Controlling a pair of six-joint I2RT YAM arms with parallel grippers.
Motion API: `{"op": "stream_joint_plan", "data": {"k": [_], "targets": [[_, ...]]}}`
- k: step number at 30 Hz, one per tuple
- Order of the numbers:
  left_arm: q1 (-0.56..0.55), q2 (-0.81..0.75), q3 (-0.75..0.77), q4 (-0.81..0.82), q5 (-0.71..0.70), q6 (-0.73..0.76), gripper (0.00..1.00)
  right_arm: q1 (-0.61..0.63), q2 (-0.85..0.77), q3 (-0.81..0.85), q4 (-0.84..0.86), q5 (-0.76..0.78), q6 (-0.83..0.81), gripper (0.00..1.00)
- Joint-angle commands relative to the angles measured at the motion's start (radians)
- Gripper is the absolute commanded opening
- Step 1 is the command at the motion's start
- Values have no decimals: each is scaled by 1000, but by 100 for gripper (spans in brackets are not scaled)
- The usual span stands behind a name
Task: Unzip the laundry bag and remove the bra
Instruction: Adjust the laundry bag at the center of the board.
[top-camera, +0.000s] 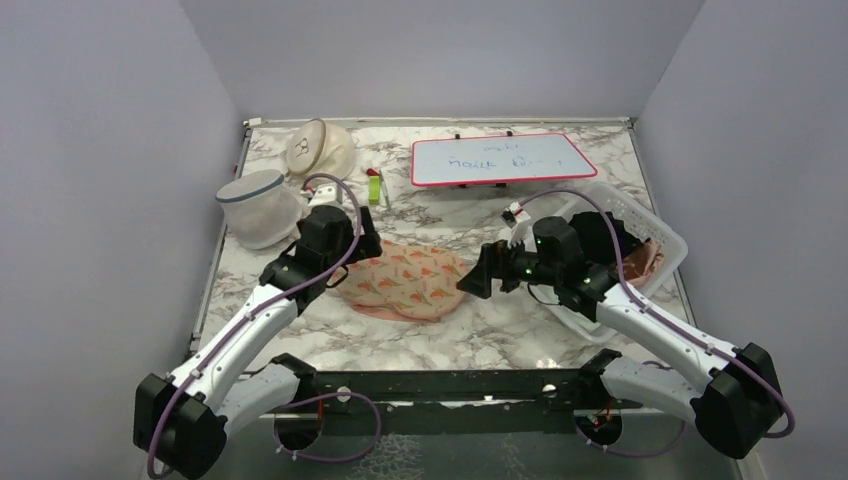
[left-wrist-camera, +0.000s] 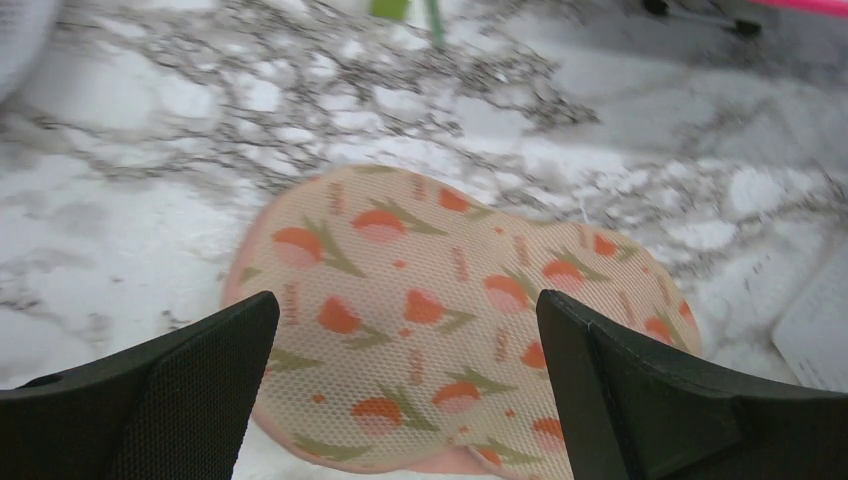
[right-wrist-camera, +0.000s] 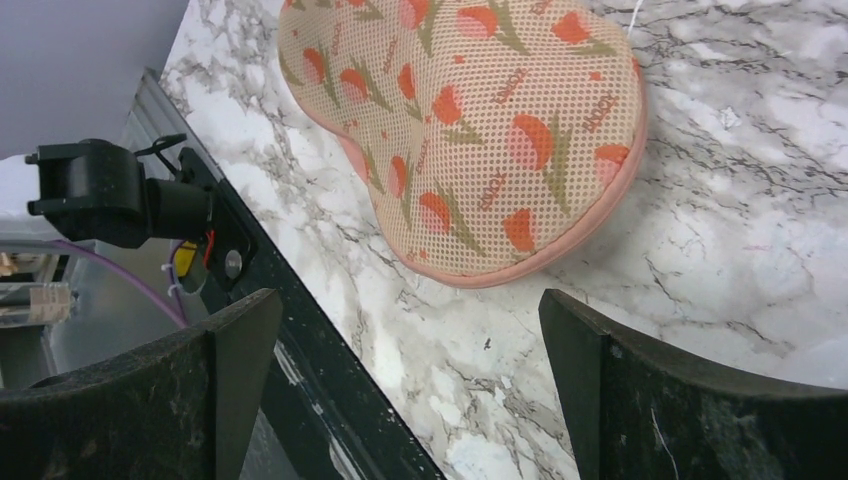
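Top external, worktop: white-and-grey marbled worktop (top-camera: 480, 330) carried the flat, peanut-shaped, peach-pink flowered fabric laundry bag (top-camera: 405, 283) near its middle.
Bag axis: ran left to right, one end toward each arm; no opening showed.
Left side: left tool (left-wrist-camera: 405, 300) hung over the left end, fingers apart, empty.
Right side: right tool (right-wrist-camera: 410, 300) sat just beside the right end, equally spread and empty; neither looked clearly nearer.
Contents: bra unseen, presumably inside.

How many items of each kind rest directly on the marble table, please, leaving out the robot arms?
Laundry bags: 3 (floral bag, white mesh cylinder, cream dome bag)
Whiteboard: 1
Clear bin: 1
Small green object: 1
Slim pen-like marker: 1
Total: 7
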Motion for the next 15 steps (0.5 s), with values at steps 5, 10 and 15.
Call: {"op": "stream_joint_plan", "data": {"k": [5, 10, 15], "targets": [[121, -50, -85, -15, 2, -68, 99, 18, 50, -13, 104, -103, 31, 100], [121, 2, -119, 4, 109, -74, 96, 39, 84, -21, 128, -111, 46, 100], [120, 12, -156, 47, 203, -59, 96, 67, 123, -35, 160, -117, 50, 100]]}}
